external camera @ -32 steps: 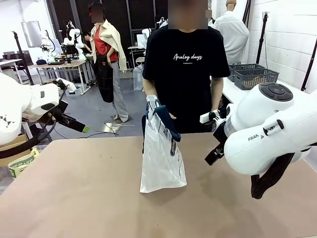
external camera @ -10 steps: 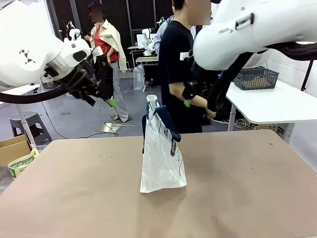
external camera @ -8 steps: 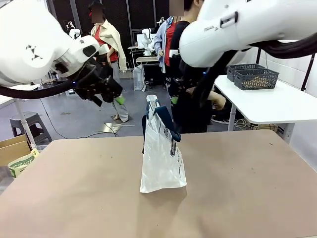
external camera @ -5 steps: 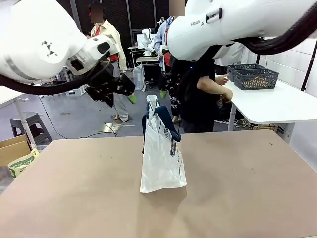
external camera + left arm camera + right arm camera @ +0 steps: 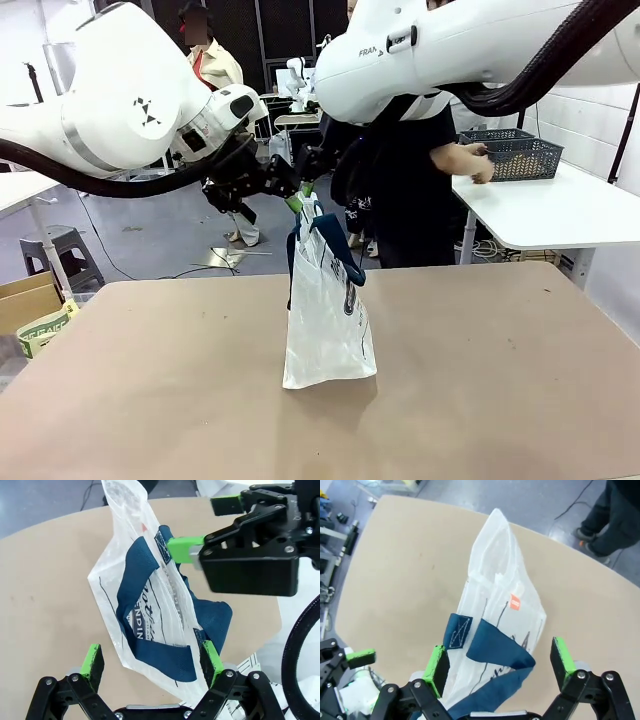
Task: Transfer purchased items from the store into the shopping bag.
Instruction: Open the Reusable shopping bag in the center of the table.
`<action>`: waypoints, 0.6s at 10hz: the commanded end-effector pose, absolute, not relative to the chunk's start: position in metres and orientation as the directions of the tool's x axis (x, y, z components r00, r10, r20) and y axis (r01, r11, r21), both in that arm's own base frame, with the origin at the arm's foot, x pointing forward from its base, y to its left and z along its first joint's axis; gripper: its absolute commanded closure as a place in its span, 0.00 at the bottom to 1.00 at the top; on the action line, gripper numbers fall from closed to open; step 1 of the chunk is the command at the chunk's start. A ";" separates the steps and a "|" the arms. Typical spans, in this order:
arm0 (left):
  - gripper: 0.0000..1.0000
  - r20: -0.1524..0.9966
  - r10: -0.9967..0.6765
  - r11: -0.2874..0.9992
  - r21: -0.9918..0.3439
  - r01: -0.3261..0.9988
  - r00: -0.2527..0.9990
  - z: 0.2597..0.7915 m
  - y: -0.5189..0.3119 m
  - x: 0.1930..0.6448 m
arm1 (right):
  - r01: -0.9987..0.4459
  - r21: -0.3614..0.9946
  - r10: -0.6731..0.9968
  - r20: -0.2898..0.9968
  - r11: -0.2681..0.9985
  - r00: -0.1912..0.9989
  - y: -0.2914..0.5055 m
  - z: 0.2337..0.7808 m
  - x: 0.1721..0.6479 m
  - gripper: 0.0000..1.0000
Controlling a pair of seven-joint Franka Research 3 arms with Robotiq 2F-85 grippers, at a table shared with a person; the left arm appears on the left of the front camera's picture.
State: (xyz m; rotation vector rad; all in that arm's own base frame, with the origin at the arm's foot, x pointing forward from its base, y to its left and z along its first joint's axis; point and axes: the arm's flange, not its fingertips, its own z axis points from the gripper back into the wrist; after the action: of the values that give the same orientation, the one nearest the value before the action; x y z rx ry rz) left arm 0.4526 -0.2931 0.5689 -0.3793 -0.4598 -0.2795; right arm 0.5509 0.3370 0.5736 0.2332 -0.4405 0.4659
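The shopping bag (image 5: 326, 315), clear plastic with navy strap handles (image 5: 338, 247), stands upright mid-table. My left gripper (image 5: 290, 200) hangs open just above and left of the bag's mouth. In the left wrist view the left gripper (image 5: 151, 660) has its green pads either side of the bag (image 5: 150, 600), not touching it. Close by, my right gripper (image 5: 318, 170) is open over the bag's top. From the right wrist, the right gripper (image 5: 501, 664) straddles the handles (image 5: 495, 650). The purchased items are out of view. The person's hand (image 5: 472, 166) reaches to a basket.
A white side table (image 5: 540, 215) at the right carries dark grey lattice baskets (image 5: 512, 152). A cardboard box (image 5: 30, 305) and a stool (image 5: 62, 250) stand off the table's left side. Brown tabletop (image 5: 480, 400) surrounds the bag. Other people stand behind.
Both arms have swung inward and up until their grippers meet above the bag's mouth. The person has turned away to the side table and reached toward the basket.
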 end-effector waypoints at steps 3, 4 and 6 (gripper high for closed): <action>0.00 0.529 -0.171 0.874 -0.308 0.375 0.832 0.568 -0.290 0.450 | -0.482 0.149 0.369 0.465 0.863 0.805 0.335 0.565 0.549 0.00; 0.00 0.548 -0.169 0.865 -0.317 0.390 0.819 0.563 -0.295 0.449 | -0.471 0.178 0.352 0.456 0.864 0.817 0.336 0.559 0.551 0.00; 0.00 0.528 -0.178 0.864 -0.320 0.389 0.830 0.557 -0.300 0.451 | -0.468 0.176 0.361 0.428 0.866 0.828 0.338 0.553 0.551 0.00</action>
State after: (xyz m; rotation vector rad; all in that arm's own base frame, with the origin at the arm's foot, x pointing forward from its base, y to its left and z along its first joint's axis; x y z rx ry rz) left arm 0.4501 -0.3022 0.5654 -0.4042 -0.5061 -0.2863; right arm 0.5533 0.3395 0.5600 0.2641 -0.4072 0.4475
